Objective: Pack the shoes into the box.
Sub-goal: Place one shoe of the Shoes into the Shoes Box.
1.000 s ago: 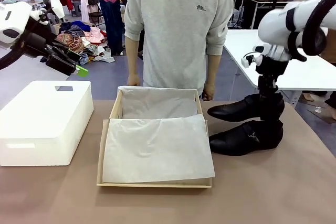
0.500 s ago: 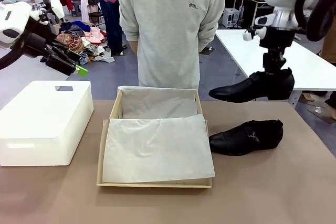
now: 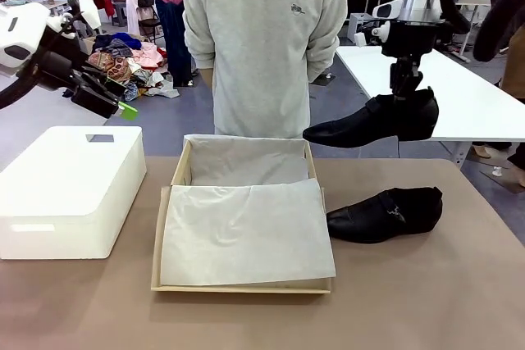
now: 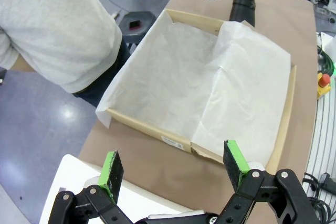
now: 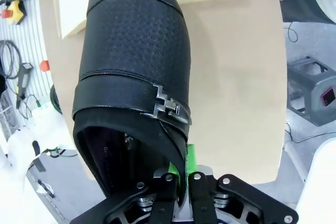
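right gripper (image 5: 185, 178) pinches heel rim of glossy black pointed leather shoe (image 3: 373, 122), aloft right of tan tissue-lined cardboard box (image 3: 175, 174) | left gripper (image 4: 173, 165) agape, empty | risk: thin grip lets toe swing into box wall

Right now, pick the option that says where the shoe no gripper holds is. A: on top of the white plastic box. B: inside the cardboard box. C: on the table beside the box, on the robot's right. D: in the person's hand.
C: that shoe lies on the table just right of the box, while the right gripper holds the other shoe in the air.
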`<state>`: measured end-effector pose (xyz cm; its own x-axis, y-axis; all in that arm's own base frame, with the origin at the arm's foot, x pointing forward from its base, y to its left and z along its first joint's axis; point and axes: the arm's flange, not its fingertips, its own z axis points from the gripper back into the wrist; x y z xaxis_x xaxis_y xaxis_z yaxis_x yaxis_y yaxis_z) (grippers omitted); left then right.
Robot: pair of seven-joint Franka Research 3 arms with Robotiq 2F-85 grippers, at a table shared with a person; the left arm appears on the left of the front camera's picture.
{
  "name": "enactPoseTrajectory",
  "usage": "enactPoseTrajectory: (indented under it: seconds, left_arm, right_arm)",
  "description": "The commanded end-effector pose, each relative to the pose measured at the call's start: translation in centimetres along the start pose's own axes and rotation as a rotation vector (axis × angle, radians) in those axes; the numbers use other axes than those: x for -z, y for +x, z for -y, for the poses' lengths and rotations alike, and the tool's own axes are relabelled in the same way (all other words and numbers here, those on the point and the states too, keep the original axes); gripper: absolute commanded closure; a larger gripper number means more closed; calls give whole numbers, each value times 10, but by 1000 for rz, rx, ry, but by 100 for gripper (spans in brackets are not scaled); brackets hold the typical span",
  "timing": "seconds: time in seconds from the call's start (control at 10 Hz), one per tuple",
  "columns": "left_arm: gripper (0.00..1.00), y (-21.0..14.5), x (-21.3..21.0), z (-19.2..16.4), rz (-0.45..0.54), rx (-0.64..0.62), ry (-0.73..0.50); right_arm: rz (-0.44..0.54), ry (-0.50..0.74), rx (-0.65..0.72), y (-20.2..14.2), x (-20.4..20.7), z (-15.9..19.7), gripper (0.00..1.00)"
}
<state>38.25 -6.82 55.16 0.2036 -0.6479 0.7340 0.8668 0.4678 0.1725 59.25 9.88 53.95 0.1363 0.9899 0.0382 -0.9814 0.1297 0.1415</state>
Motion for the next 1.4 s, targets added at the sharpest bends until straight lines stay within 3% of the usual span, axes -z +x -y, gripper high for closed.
enactPoseTrajectory:
  seconds: [0.0,0.6,1.0,1.3]
  left_arm:
    - [0,-1,0,-3,11,12,-8]
    - [0,-1,0,-3,11,12,-8]
    - [0,-1,0,-3,11,12,-8]
    - [0,-1,0,-3,11,12,-8]
  right_arm:
    - [2,4,8,-5,0,1,100]
    - [-1,9,7,-4,4,3,100]
    - [44,-46,122,54,-15,-17,100]
    - [37,-66,112,116,-12,-23,100]
